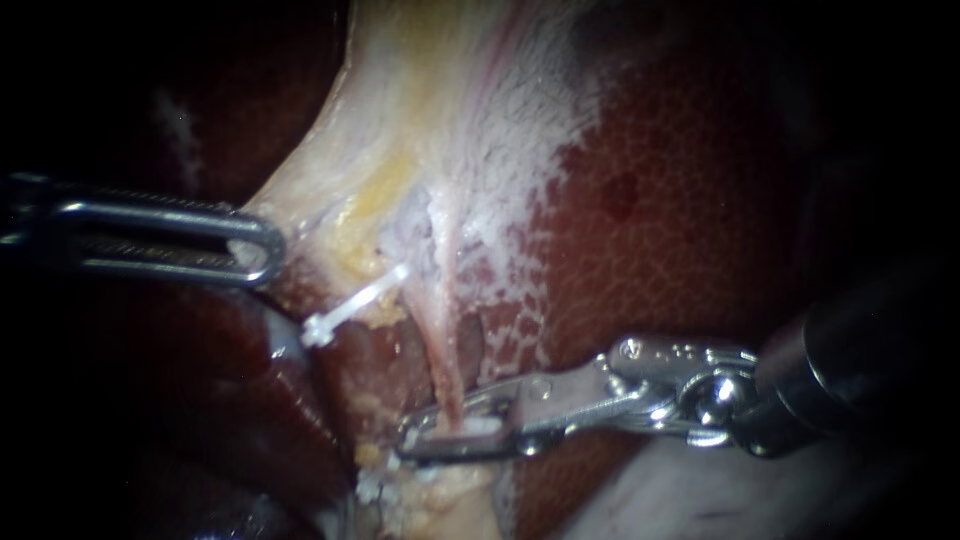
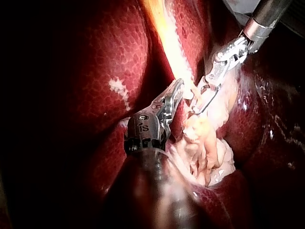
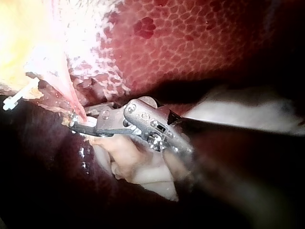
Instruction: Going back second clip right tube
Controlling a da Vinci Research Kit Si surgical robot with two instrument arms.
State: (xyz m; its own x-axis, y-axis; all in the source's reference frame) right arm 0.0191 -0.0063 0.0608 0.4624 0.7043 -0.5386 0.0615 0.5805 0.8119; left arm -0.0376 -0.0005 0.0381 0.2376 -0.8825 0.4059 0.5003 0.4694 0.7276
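- Nearest, the right instrument (image 1: 415,442) comes in over the liver's (image 1: 680,260) lower right edge. Its jaws stand almost together, closed on a white clip (image 1: 475,426).
- That clip sits across the tube (image 1: 445,360), low on its length.
- The tube is a thin pink strand running down the pale tissue (image 1: 330,190) along the liver's left edge.
- Higher up, just left of the tube, the other clip (image 1: 350,308) lies slanted on yellowish tissue; what it clasps I cannot tell.
- Farther back, the left instrument (image 1: 262,245) has its slotted jaws closed on the tissue's left edge.
- Behind everything, the liver spreads dark red and mottled.
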